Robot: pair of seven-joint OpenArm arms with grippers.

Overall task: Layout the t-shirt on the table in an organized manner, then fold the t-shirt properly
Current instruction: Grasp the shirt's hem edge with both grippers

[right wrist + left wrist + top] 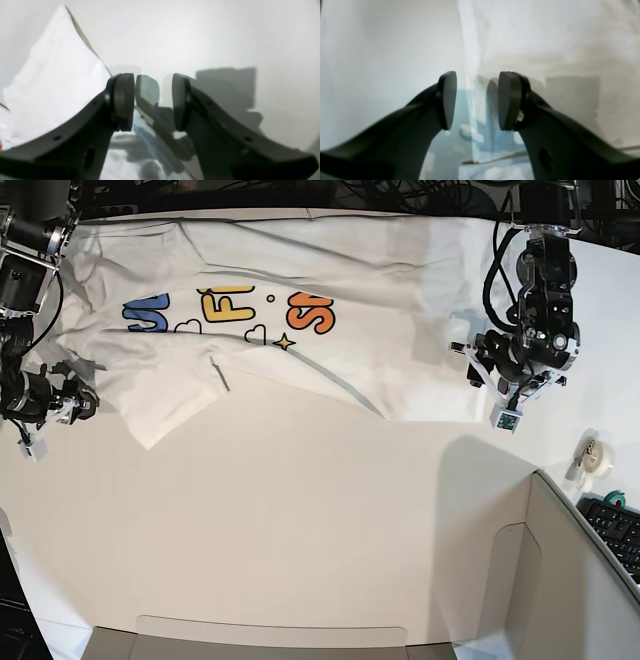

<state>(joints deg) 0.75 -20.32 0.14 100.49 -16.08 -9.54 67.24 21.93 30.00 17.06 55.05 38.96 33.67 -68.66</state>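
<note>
Shirt print (pixel 230 310) legible in base view only

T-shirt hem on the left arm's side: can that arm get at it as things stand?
Probably yes: the left tool hangs open just over the t-shirt edge on the table, nothing between.

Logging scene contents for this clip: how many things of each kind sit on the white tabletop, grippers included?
T-shirt: 1
Grippers: 2, left gripper and right gripper, both open and empty
Tape roll: 1
Keyboard, only partly in view: 1
Grey box panel: 1
Total: 6, all on or over the table
</note>
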